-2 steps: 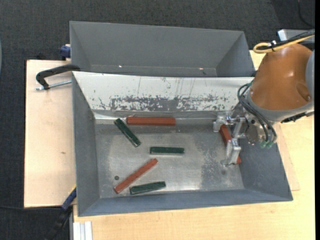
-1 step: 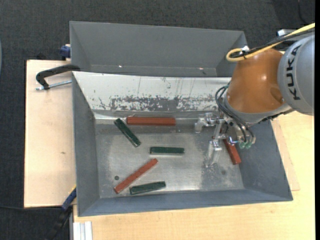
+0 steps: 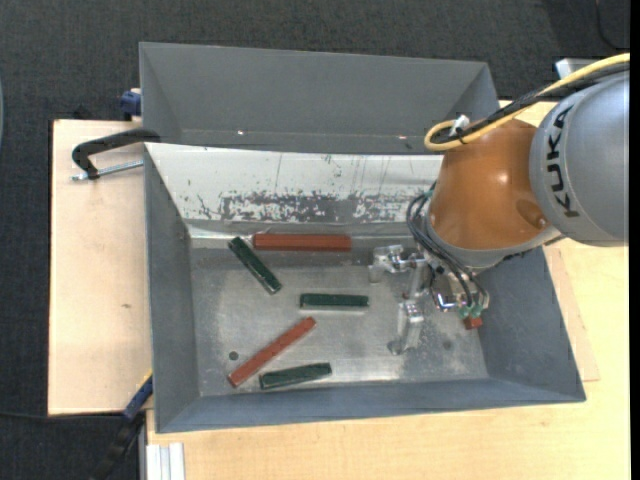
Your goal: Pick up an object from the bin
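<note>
Bin [image 3: 310, 98]: grey metal, sloped walls, scuffed floor, holding five loose sticks in plain view and a red-brown piece partly hidden under the arm.

Gripper [image 3: 406, 334]: low over the right part of the floor, under the arm's orange cover [image 3: 485, 198], which reaches in from the right. Whether it is spread or pressed together cannot be told. Nothing can be made out held in it, and the floor directly beneath it is bare.

Middle green stick [image 3: 334, 301]: dark green, flat, lying nearly level on the floor. It is the stick in plain view nearest the gripper, just to its left and slightly farther back, apart from it.

Far red stick [image 3: 301, 241]: red-brown, lying along the foot of the far wall, left of the gripper and beyond it.

Tilted green stick [image 3: 254, 265]: dark green, slanted, just below the left end of the far red stick.

Near red stick [image 3: 272, 351]: red-brown, diagonal, in the near left part of the floor.

Near green stick [image 3: 295, 375]: dark green, beside the near wall, close under the near red stick, well left of the gripper.
</note>
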Available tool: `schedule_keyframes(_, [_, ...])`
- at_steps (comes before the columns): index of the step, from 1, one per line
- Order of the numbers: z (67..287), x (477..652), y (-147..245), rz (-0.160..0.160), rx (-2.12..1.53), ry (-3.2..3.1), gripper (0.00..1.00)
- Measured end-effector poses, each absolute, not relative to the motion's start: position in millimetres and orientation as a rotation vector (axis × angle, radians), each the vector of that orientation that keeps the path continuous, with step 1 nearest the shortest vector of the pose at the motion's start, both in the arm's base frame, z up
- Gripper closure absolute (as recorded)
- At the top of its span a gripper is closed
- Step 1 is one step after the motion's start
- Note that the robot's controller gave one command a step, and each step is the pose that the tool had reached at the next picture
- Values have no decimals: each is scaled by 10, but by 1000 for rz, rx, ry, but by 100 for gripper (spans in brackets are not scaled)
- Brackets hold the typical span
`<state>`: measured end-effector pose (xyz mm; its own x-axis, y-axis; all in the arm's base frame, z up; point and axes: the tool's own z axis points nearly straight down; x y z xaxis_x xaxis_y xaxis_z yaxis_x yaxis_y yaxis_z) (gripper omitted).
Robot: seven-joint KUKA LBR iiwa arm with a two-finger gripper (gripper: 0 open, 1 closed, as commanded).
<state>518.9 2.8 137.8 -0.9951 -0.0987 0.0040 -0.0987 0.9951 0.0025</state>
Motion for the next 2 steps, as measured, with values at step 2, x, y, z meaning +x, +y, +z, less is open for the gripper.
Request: schedule_keyframes(2, [1052,5380,668,-1,232,-3138,0])
